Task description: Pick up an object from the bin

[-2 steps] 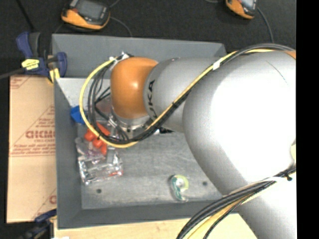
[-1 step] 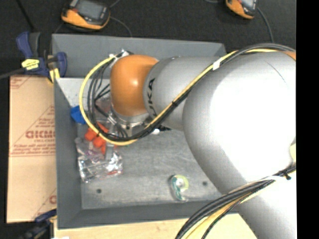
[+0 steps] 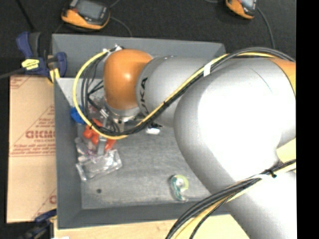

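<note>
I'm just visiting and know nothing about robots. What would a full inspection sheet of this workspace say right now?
Surface: grey metal bin, its floor bare in the middle.
Job's things: small heap at the bin's left side: crumpled clear plastic piece, orange pieces, blue piece.
Clutter: greenish clear round thing alone near the front wall; small white scrap beside the arm.
Grippers: gripper low over the heap, under the orange-capped wrist; open or shut cannot be told.
Cables: yellow and black cables loop round the wrist.
Surroundings: two orange-and-black devices with cords on the dark floor beyond the bin.
</note>
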Tool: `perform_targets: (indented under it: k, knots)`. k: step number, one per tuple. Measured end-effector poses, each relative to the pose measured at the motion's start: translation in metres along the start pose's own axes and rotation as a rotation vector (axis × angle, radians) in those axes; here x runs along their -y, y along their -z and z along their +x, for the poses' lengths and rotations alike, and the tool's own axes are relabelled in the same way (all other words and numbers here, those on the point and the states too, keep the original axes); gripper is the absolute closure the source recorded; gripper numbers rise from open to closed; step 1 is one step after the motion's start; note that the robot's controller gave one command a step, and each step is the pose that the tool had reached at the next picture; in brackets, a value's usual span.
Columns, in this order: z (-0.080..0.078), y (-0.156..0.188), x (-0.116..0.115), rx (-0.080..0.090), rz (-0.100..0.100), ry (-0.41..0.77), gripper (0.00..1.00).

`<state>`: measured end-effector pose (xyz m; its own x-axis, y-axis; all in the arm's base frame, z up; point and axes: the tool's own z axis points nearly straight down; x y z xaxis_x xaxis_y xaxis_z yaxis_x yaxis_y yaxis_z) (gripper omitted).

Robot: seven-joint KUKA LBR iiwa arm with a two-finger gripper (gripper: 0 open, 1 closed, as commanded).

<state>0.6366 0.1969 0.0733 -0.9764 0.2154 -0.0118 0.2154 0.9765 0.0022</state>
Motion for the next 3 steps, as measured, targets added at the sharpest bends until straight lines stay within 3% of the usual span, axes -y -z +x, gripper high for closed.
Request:
perform_targets:
  k: [1, 2, 3]
  knots:
    - [0.019, -0.002, -0.002, -0.009, 0.000, -0.130, 0.00]
    - [0.018, -0.002, -0.002, -0.008, 0.002, -0.127, 1.00]
    - [0.004, 0.146, 0.024, -0.001, -0.002, -0.152, 1.00]
